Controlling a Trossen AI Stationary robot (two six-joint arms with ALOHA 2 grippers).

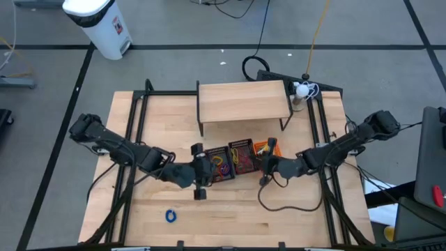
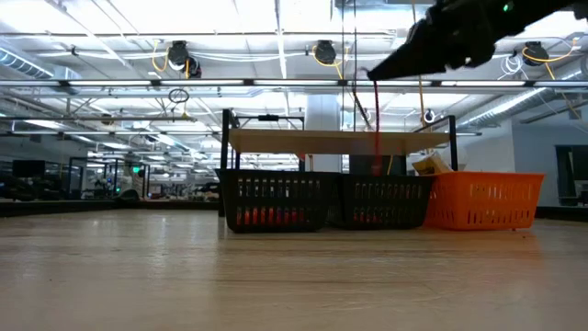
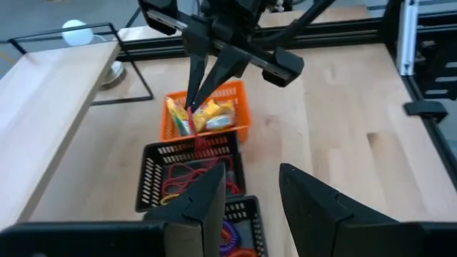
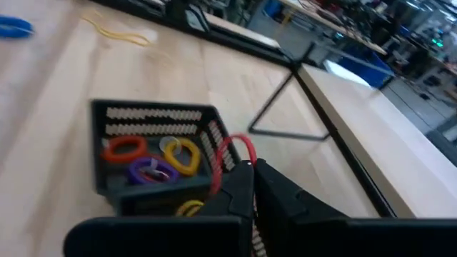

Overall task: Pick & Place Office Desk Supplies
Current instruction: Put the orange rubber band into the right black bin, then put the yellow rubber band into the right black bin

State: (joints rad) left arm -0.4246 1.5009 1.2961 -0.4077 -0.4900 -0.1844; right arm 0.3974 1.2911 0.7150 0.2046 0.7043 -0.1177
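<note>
Starting at the left, a small blue ring (image 1: 170,216) lies alone on the bare wooden table (image 1: 293,230), well in front of the left arm. That arm reaches in high, and the left gripper (image 1: 200,183) hovers above the left edge of the left black basket (image 1: 217,164), its two fingers (image 3: 203,207) parted with nothing between them. Inside that basket sit orange, purple and yellow rings (image 4: 153,160). Next along, touching it, is the middle black basket (image 1: 243,155), which holds a tangle of red and yellow elastic loops (image 3: 187,178). Above this basket the right gripper (image 3: 191,106) is pinched tight on a red elastic loop (image 2: 375,124); from table level the loop hangs straight down from the fingertips toward the middle basket. In the right wrist view its top curls out of the closed fingers. Furthest right stands the orange basket (image 2: 484,200), with yellow oblong pieces (image 3: 211,116) inside it. Behind the row of baskets a low wooden shelf (image 1: 243,101) on black legs crosses the table.
</note>
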